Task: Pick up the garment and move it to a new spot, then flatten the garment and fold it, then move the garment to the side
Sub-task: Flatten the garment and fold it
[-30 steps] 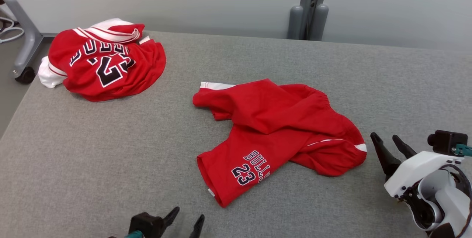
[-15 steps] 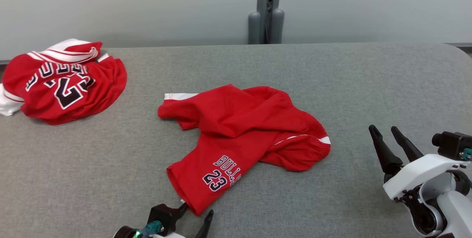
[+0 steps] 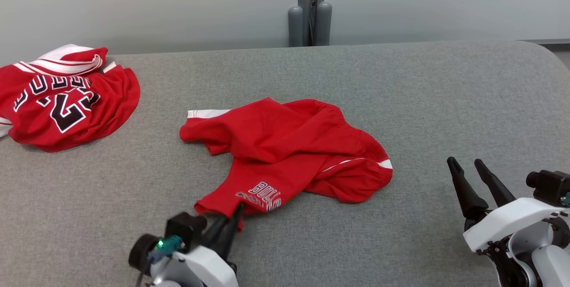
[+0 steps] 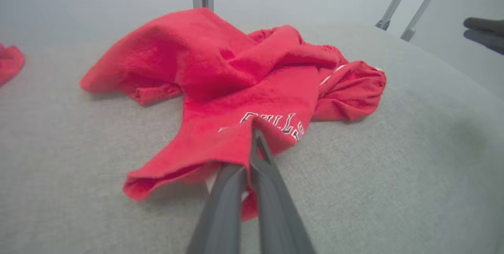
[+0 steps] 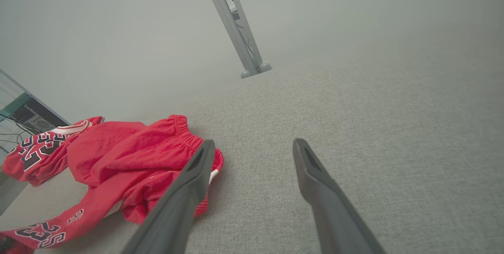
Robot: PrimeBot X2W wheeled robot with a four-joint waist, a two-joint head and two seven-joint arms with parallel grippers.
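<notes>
My left pincer is clenched on the near leg hem of the shorts, low over the near part of the tabletop. The cloth bunches around it, so the printed lettering is creased. The bite looks thin: in the left wrist view only a small fold sits between the jaws. If I lift fast, I judge that the fold may slip out and the shorts drop back in a heap. I also cannot tell whether I hold one layer or both. With one layer the leg would open and hang twisted, making the flattening harder. The rest of the shorts lies crumpled at the middle, far and right of my grip, so a low pull would drag it across the rough surface rather than raise it cleanly. My right pincer hangs released at the near right, well apart from the shorts, so it gives no support. A jersey lies at the far left, and carrying that way risks landing on it.
</notes>
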